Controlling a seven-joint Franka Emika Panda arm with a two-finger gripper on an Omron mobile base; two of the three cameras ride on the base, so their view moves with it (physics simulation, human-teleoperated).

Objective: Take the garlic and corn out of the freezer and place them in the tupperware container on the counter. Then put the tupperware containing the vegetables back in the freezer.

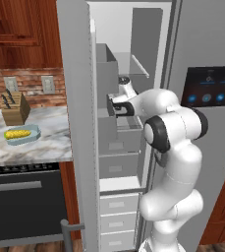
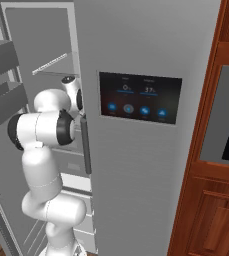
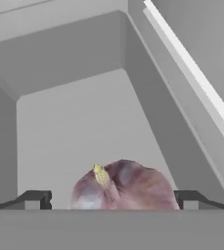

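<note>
The garlic, a rounded purplish-white bulb with a yellow stem tip, lies in a grey freezer bin. It sits between the two dark fingertips of my open gripper, low in the hand view. In the left base view my arm reaches into the open freezer, with the hand at mid-shelf height. The corn, a yellow cob, lies in the pale blue tupperware container on the marble counter. The right base view shows the freezer interior behind the arm.
A wooden knife block stands behind the container. The open freezer door with its bins separates the counter from the shelves. Drawers fill the freezer's lower part. The fridge door with the dark dispenser panel is on the right, beside wooden cabinets.
</note>
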